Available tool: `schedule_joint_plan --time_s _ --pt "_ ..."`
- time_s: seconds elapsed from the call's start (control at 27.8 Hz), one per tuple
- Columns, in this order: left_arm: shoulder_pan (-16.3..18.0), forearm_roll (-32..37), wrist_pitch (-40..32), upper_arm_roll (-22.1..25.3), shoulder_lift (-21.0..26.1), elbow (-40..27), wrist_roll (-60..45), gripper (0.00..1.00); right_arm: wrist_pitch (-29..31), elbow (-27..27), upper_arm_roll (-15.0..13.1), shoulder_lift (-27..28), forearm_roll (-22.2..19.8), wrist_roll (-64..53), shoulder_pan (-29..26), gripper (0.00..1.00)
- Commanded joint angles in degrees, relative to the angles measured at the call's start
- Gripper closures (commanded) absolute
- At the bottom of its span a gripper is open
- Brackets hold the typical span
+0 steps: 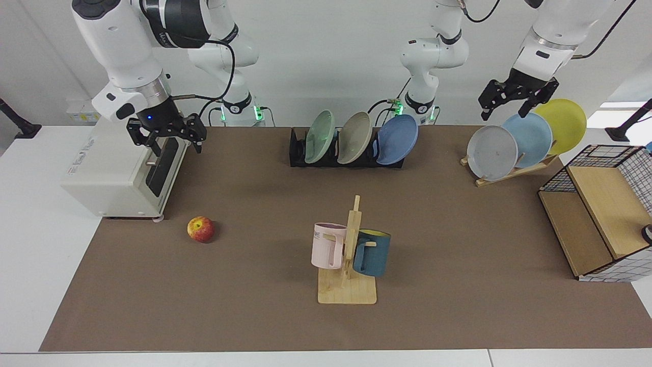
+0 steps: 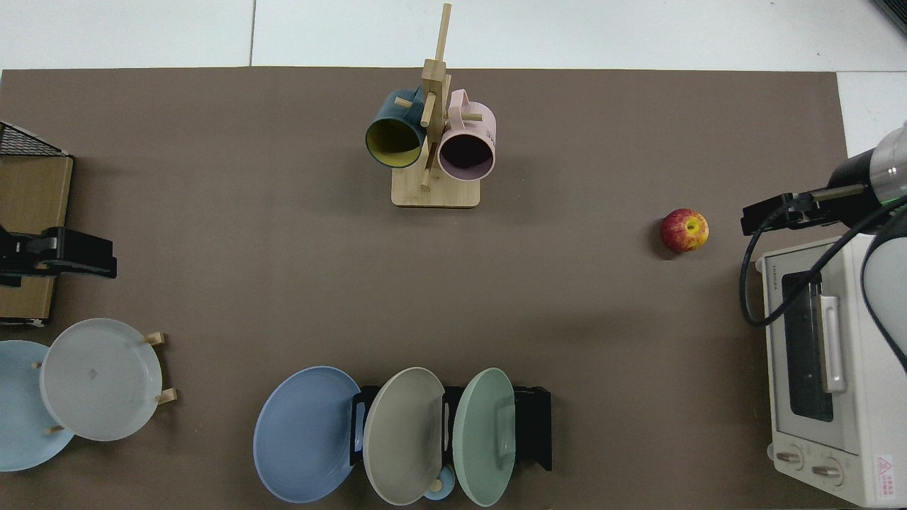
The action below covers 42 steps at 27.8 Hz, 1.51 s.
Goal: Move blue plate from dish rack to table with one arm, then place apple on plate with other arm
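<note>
The blue plate (image 1: 397,138) (image 2: 305,433) stands on edge at the end of the black dish rack (image 1: 298,153) (image 2: 533,425), beside a beige and a green plate. The apple (image 1: 200,229) (image 2: 684,230) lies on the brown table mat (image 1: 254,306). My right gripper (image 1: 176,148) (image 2: 752,218) hangs open and empty above the toaster oven's front, behind the apple and well above it. My left gripper (image 1: 503,109) (image 2: 106,258) hangs open and empty above the wooden plate stand, far from the dish rack.
A white toaster oven (image 1: 117,173) sits at the mat's edge near the apple. A mug tree (image 1: 349,255) with a pink and a teal mug stands mid-table. A wooden stand (image 1: 509,172) holds grey, pale blue and yellow plates. Beside it is a wire-and-wood shelf (image 1: 596,219).
</note>
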Motion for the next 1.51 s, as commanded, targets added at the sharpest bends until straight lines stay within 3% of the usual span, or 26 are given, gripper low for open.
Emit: schedule_joint_plan --time_s 0.0,0.68,0.83,1.47 --pt "0.66 -0.78 -1.05 -0.31 -0.09 0.83 0.25 0.0 -0.36 -0.3 0.05 -0.76 -0.01 -0.64 -0.01 0.0" --pt "0.66 -0.78 -0.96 -0.31 -0.09 0.83 0.25 0.0 2.54 -0.74 0.14 -0.15 0.79 -0.72 -0.01 0.0" --pt "0.66 -0.78 -0.96 -0.31 -0.09 0.83 0.25 0.0 5.78 -2.14 0.14 0.12 0.7 -0.64 -0.01 0.0" --pt "0.66 -0.78 -1.05 -0.31 -0.09 0.83 0.25 0.0 13.43 0.58 0.14 9.16 3.16 1.03 -0.89 0.0"
